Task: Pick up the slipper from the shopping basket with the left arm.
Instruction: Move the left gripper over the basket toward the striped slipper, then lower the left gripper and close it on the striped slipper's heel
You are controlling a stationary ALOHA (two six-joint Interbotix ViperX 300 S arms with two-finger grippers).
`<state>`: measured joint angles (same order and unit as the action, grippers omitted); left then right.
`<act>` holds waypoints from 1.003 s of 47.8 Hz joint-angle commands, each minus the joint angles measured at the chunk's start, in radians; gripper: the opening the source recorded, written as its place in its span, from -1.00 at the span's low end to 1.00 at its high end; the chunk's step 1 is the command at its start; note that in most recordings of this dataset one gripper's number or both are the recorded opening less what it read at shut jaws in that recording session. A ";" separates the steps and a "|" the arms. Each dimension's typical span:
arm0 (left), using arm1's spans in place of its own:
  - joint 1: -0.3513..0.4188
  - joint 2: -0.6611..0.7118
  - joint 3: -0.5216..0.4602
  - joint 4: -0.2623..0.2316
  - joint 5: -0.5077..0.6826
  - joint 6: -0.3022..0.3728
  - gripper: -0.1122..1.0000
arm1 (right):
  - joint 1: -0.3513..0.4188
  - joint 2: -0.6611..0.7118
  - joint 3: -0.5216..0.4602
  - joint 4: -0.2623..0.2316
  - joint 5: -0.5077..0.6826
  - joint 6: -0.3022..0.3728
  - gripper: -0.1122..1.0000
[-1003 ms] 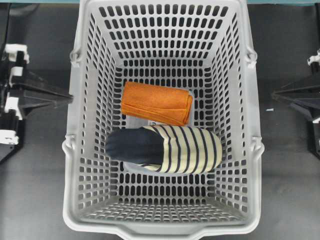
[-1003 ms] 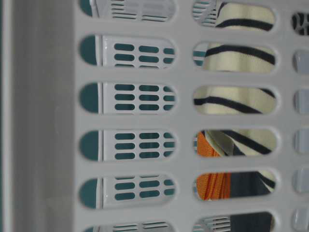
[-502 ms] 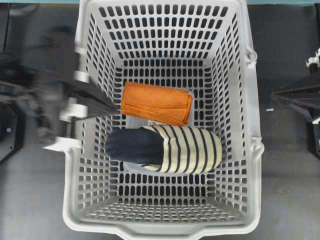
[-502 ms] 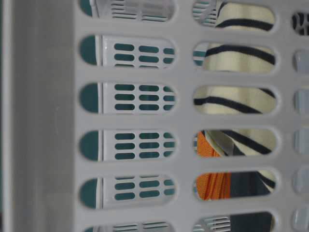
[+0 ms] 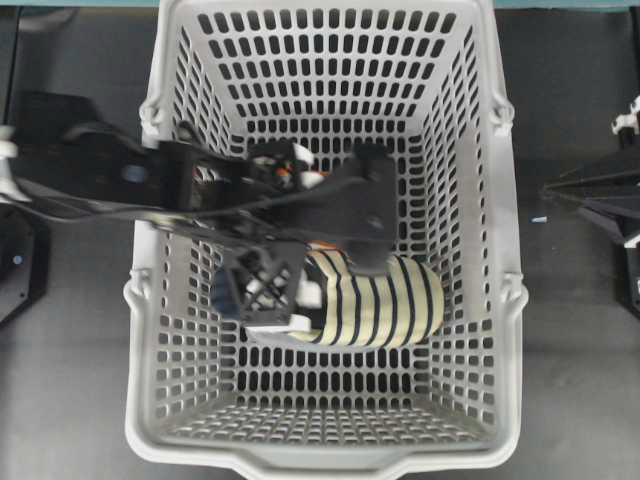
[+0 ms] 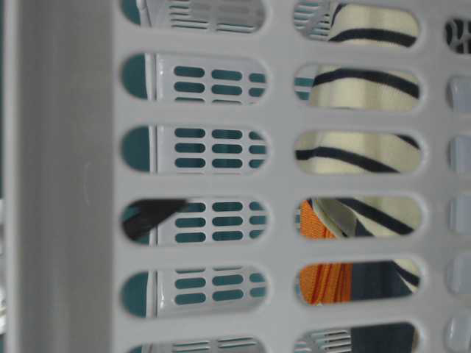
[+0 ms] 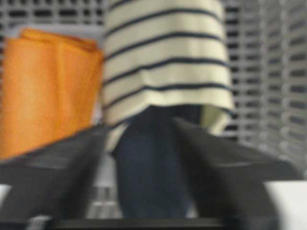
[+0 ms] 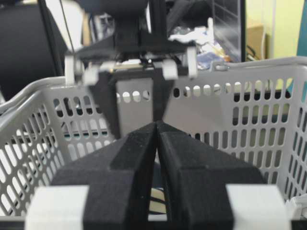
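Seen from overhead, a dark surface [image 5: 60, 400] carries a large light-grey shopping basket [image 5: 505, 330] with slotted walls, filling the middle of the view. From the left edge the left arm [image 5: 110, 180] — black, boxy, trailing cables — reaches over the basket's left rim and down inside. Its left gripper [image 5: 315, 262] hangs over the heel end of the slipper [image 5: 385, 305], which lies on the basket floor with its cream, navy-striped toe pointing right. In the left wrist view the fingers [image 7: 53, 167] are spread apart, one on each side of the slipper's dark navy insole; the blur hides whether they touch it. An orange cloth [image 7: 43, 91], folded, lies just beside the slipper, mostly hidden under the arm from above. At the far right, outside the basket, the right gripper [image 8: 157, 127] rests with its fingers pressed together — tips meeting in a point.
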<state>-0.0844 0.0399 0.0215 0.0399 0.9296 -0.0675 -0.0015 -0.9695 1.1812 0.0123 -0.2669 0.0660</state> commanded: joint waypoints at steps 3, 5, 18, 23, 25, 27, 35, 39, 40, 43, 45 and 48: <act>-0.011 0.081 -0.103 0.005 0.026 0.000 0.64 | 0.008 0.005 -0.018 0.003 -0.005 0.000 -0.82; -0.011 0.104 -0.117 0.005 0.026 -0.002 0.76 | 0.009 0.005 -0.017 0.003 -0.003 0.000 -0.82; -0.032 0.209 -0.121 0.005 0.031 -0.012 0.78 | 0.020 0.005 -0.014 0.003 0.003 0.000 -0.82; -0.032 0.235 -0.094 0.003 0.029 -0.003 0.78 | 0.020 0.005 -0.014 0.005 0.020 0.000 -0.82; -0.032 0.242 -0.078 0.005 0.025 -0.002 0.78 | 0.021 0.005 -0.014 0.005 0.025 0.000 -0.82; -0.029 0.250 -0.066 0.005 0.020 0.000 0.78 | 0.021 0.005 -0.014 0.003 0.028 0.000 -0.82; -0.028 0.264 -0.018 0.005 -0.023 -0.003 0.77 | 0.020 0.005 -0.014 0.003 0.029 0.000 -0.82; -0.028 0.261 -0.002 0.005 -0.055 -0.002 0.75 | 0.020 0.005 -0.011 0.003 0.029 0.000 -0.82; -0.028 0.259 0.006 0.005 -0.066 0.000 0.74 | 0.021 0.006 -0.011 0.003 0.029 0.000 -0.82; -0.028 0.258 0.011 0.005 -0.074 0.000 0.64 | 0.021 0.005 -0.009 0.003 0.029 0.000 -0.82; -0.029 0.258 0.009 0.005 -0.072 0.000 0.51 | 0.020 0.005 -0.009 0.003 0.029 0.000 -0.82; -0.031 0.253 0.003 0.005 -0.066 0.003 0.26 | 0.021 0.005 -0.009 0.003 0.029 0.000 -0.82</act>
<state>-0.1135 0.2930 0.0261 0.0414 0.8621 -0.0675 0.0184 -0.9695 1.1827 0.0123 -0.2316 0.0660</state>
